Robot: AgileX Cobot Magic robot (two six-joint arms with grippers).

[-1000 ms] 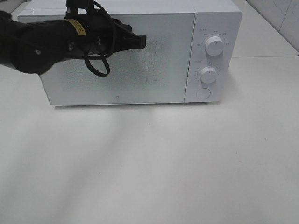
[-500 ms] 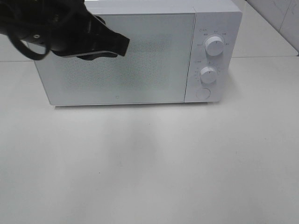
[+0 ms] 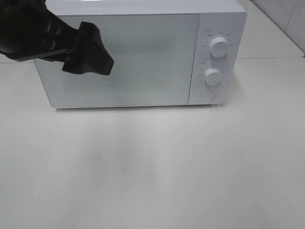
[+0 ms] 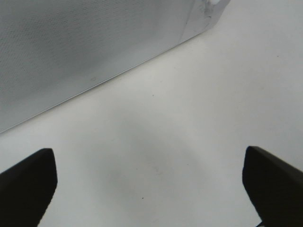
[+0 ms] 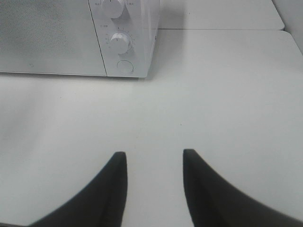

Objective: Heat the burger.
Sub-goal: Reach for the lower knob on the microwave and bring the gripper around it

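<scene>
Microwave [image 3: 143, 57] door closed (contents hidden); left fingers [image 4: 26, 189] spread wide, right fingers [image 5: 106, 194] parted, empty.

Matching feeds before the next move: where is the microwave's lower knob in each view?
Exterior high: lower knob, right of centre.
Left wrist: cannot make it out.
Right wrist: lower knob, just above the round button.
Shared landmark: the microwave door.

The right gripper [image 5: 154, 152] hangs over the white table [image 5: 222, 94], its two dark jaws apart with nothing between them. Ahead of it stands a white microwave [image 5: 71, 38] with the door closed. Its panel carries an upper knob [image 5: 112, 6], a lower knob [image 5: 120, 43] and a round button [image 5: 125, 66].
</scene>
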